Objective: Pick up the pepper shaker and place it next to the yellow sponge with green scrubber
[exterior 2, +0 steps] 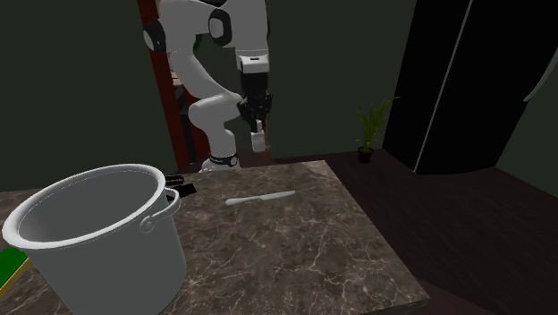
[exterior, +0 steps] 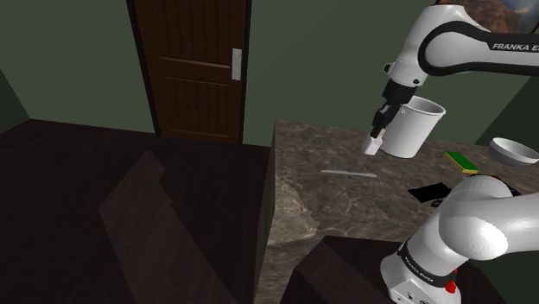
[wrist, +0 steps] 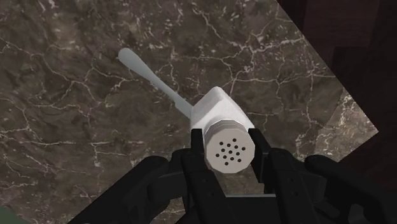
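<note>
Two fingers [wrist: 196, 147] pinch the shaker [wrist: 222, 118] between them, counter [wrist: 76, 127] well beneath; carrying it level and skirting the bucket [exterior: 413, 128] should land it safely beside the sponge [exterior: 462, 161].

White bucket [exterior: 419, 129] and slim white utensil [exterior: 349, 174] apart on a marbled brown counter [exterior: 311, 155]; panelled door [exterior: 194, 78] beyond.

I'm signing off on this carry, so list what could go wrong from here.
1. The tool clasps the shaker near its holed top, with the body hanging below; it could slip or twist out.
2. The bucket stands between the shaker and the sponge, so a low straight path may hit it.
3. The sponge lies between the bucket and a bowl; the shaker could knock one when set down.
</note>
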Available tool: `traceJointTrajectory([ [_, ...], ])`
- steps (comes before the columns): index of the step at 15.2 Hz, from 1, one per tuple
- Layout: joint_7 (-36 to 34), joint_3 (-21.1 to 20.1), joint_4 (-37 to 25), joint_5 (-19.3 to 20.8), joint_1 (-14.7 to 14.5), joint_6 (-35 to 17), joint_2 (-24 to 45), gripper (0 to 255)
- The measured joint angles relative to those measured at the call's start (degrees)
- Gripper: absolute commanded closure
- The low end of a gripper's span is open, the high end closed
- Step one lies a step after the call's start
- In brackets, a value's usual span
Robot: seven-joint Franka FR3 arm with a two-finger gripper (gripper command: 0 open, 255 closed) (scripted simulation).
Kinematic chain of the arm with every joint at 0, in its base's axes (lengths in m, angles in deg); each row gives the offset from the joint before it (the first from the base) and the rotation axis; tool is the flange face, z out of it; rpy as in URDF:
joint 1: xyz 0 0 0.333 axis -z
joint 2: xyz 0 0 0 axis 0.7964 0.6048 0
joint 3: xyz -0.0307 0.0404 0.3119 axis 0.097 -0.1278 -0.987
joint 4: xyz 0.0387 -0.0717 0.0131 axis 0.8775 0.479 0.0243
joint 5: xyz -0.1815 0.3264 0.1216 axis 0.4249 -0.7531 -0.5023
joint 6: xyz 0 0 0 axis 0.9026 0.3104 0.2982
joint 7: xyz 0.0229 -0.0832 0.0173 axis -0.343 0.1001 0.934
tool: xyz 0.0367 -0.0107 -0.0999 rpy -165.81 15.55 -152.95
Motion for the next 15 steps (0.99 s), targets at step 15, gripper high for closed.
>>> traceJointTrajectory([
  [15,15.9,13.4,-2.8,11.3,8.1,7.2,-6.5,255],
])
